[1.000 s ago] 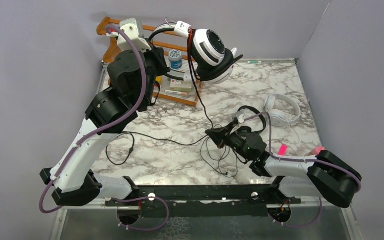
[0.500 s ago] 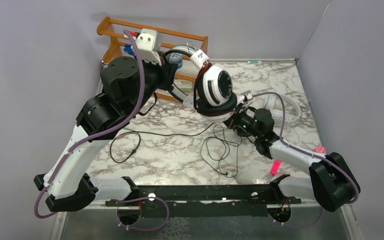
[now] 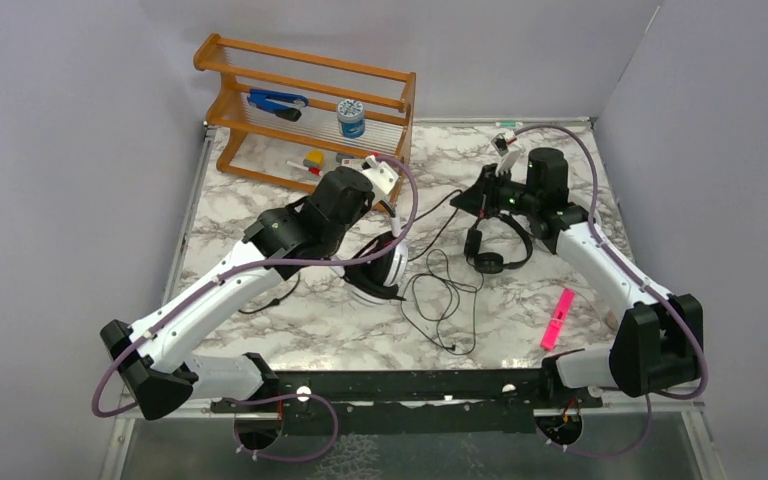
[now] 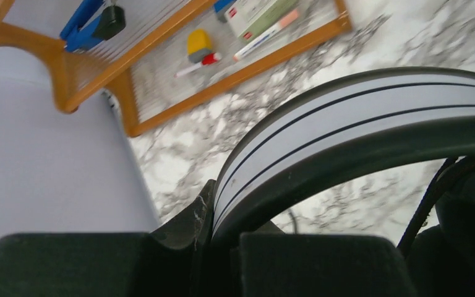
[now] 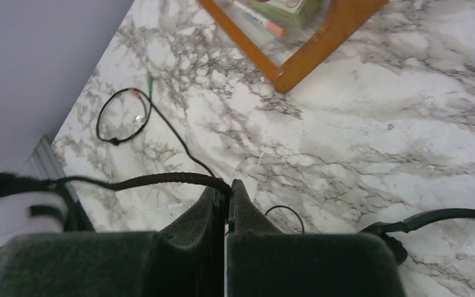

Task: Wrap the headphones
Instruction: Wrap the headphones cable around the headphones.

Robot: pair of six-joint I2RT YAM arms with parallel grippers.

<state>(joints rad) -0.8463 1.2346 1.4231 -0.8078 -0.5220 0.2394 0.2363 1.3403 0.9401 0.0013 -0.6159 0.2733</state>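
Marble-patterned table (image 3: 360, 335) lay under two headphones in the top view. One, the white-and-black headphones (image 3: 372, 272), hung over the middle, its striped headband clamped between the fingers of the left gripper (image 4: 222, 238). The other, the small black headphones (image 3: 488, 263), lay to the right, beside the right arm's wrist. Thin black cord (image 3: 440, 300) lay in loose loops between the two. The right gripper (image 5: 226, 197), jaws together, pinched a braided black cord (image 5: 161, 180) at its tips. One wooden rack (image 3: 300, 58) stood at the far left, holding one blue tool (image 3: 272, 101), possibly a clamp, one blue-lidded jar (image 3: 351, 117) and one yellow piece (image 3: 313, 158). One pink marker (image 3: 557, 317) lay near right.
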